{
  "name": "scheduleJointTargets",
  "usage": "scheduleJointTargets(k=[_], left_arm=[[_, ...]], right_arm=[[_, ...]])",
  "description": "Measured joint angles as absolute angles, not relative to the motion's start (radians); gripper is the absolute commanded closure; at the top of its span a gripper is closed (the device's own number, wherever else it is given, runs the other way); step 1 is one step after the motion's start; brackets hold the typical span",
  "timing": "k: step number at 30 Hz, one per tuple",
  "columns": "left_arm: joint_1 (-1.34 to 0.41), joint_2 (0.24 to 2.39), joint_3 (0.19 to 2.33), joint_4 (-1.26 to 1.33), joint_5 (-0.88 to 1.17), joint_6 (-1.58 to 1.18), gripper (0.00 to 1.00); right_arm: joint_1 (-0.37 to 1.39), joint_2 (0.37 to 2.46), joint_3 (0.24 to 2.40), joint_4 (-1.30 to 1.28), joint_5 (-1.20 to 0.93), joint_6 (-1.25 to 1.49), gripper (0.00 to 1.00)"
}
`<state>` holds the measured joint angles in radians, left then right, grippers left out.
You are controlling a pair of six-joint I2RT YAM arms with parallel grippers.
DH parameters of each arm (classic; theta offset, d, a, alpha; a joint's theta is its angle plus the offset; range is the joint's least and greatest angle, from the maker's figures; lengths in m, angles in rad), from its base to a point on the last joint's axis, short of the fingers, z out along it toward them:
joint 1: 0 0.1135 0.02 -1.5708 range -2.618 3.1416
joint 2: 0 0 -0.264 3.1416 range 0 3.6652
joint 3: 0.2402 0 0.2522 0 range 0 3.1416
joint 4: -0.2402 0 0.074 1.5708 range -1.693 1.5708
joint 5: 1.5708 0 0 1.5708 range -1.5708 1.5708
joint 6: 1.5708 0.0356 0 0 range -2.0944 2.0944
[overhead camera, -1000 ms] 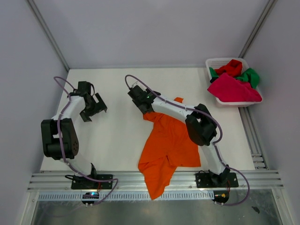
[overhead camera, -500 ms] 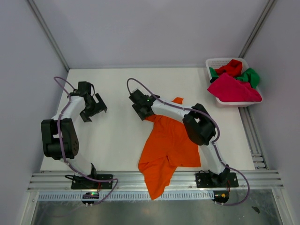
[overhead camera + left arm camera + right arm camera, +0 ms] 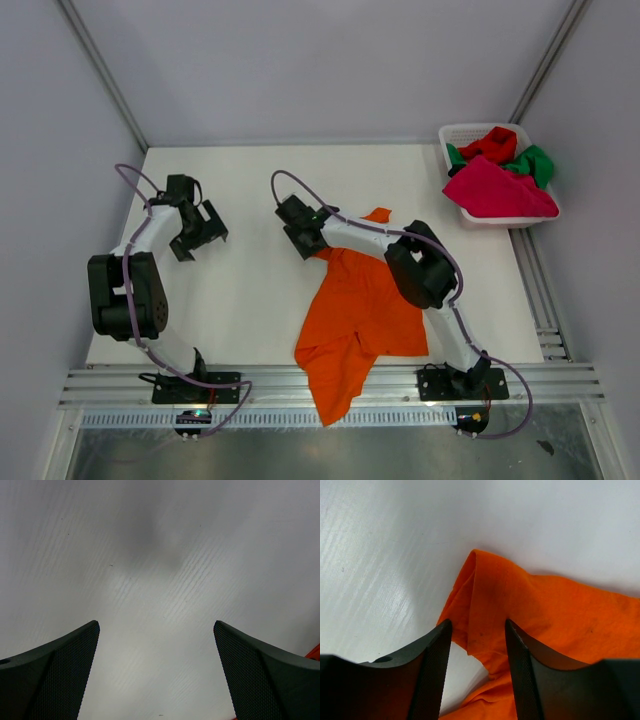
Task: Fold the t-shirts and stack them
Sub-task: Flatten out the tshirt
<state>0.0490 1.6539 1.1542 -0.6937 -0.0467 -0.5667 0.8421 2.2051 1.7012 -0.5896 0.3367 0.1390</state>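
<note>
Surface: a white table (image 3: pixel 250 300) inside a grey-walled enclosure, with both arm bases at its near edge.
Orange t-shirt (image 3: pixel 360 300): lies rumpled and unfolded on the table, and one end hangs over the near edge.
Right gripper (image 3: pixel 477 627): sits low over the shirt's far corner. Its fingers (image 3: pixel 432 665) stand partly apart, with a raised ridge of orange cloth between them. Bare table lies just beyond the tips. The cloth is straddled but not visibly pinched.
Left gripper (image 3: pixel 155 623): its fingers are spread wide over bare table with nothing between them. A sliver of orange shows off to one side, well apart from them.
Basket (image 3: pixel 447 132): white lattice, at the far right corner of the table, well away from both grippers.
Other shirts: the magenta-pink t-shirt (image 3: pixel 495 190), red t-shirt (image 3: pixel 495 143) and green t-shirt (image 3: pixel 535 160) are heaped loose in the basket.
Progress: very early, judging by the layout. No shirt is folded and no stack has been started.
Remaining: flatten and fold the orange shirt, then fetch, fold and stack the other three.
</note>
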Motion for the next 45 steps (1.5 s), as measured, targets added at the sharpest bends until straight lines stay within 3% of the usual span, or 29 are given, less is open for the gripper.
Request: scheduleJointTargets(k=[5,12,29,35,37,39,45], left_arm=[[0.049,1.654,1.150,-0.694,-0.052,-0.566,0.01],[0.049,1.654,1.148,-0.694,-0.052,-0.566,0.01],[0.049,1.654,1.148,-0.694,-0.052,-0.567,0.01],[0.049,1.654,1.148,-0.694,-0.052,-0.567,0.01],[0.049,1.654,1.148,-0.694,-0.052,-0.567,0.01],[0.049,1.654,1.148,-0.694,-0.052,-0.567,0.01],[0.049,1.654,1.148,-0.694,-0.054,-0.567,0.01]], right_arm=[[0.840,2.206,1.697,-0.575,0.326,0.141,0.67],[0.832,2.207,1.689,-0.558,0.315,0.141,0.82],[0.828,2.204,1.679,-0.546,0.395,0.125,0.93],[0.826,2.160,1.681,-0.548,0.458,0.103,0.93],[0.824,2.144,1.696,-0.549,0.461,0.099,0.83],[0.823,2.136,1.734,-0.561,0.462,0.096,0.63],[0.823,2.140,1.787,-0.591,0.467,0.102,0.57]])
